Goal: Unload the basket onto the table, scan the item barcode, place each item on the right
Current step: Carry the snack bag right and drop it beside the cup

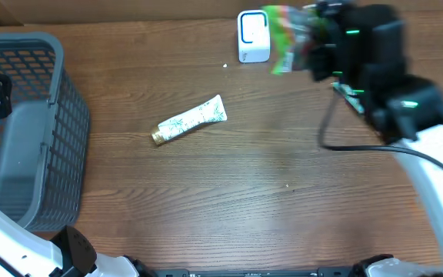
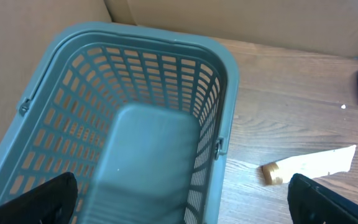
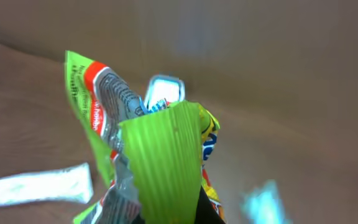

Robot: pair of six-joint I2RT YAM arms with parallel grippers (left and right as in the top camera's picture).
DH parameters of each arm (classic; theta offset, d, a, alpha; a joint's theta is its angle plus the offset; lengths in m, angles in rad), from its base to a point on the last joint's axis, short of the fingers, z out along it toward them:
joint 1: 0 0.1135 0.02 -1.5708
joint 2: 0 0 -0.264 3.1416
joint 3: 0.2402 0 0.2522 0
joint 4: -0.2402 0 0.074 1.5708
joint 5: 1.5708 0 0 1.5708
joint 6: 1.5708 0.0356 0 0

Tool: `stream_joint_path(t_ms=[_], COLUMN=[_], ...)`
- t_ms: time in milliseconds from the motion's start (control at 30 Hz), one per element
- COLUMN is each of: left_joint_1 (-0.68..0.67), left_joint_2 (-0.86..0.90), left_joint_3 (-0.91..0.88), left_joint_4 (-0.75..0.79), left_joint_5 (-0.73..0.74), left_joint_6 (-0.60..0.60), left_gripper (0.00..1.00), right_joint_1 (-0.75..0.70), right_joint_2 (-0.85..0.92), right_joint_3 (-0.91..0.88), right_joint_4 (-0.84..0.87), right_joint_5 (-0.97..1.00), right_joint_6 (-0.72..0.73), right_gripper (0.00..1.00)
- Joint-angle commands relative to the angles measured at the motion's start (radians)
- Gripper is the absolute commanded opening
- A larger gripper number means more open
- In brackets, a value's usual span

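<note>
Right tool point(image 1: 312, 48) pinches green bag point(image 1: 283, 31); left tool point(image 2: 179, 190) spread wide over basket point(image 2: 229, 81)

Green bag point(image 1: 285, 31), crinkly with red and silver print, is up in the air and tilted, just beside the white scanner point(image 1: 253, 36). White tube point(image 1: 189, 121) lies flat well apart, gold cap leftward.

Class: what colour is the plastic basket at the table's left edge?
The basket is plain grey all over, mesh walls and rim alike. It shows best in the left wrist view.
</note>
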Motion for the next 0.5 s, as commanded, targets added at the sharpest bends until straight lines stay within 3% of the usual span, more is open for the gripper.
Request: stream_joint_path(t_ms=[0, 133, 233, 300, 467], left_joint_1=[-0.006, -0.006, -0.006, -0.006, -0.006], left_joint_2=[-0.001, -0.001, -0.001, -0.001, -0.001], left_joint_3=[0.000, 0.000, 0.000, 0.000, 0.000], left_joint_4=[0.000, 0.000, 0.000, 0.000, 0.000], left_joint_5=[0.013, 0.013, 0.013, 0.013, 0.013], left_joint_6=[0.019, 0.019, 0.019, 0.019, 0.019], left_gripper=[1.00, 0.99, 0.99, 1.00, 1.00], right_joint_1=[-0.190, -0.463, -0.609, -0.755, -0.916], right_joint_2=[-0.057, -0.051, -0.042, -0.042, -0.042], right_joint_3=[0.005, -0.007, -0.045, -0.153, -0.420], right_joint_4=[-0.184, -0.365, -0.406, -0.372, -0.203], right_joint_5=[-0.272, -0.304, -0.304, -0.266, -0.242], right_joint_6=[0.263, 0.372, 0.451, 0.487, 0.542], right_gripper=[0.04, 0.04, 0.04, 0.04, 0.04])
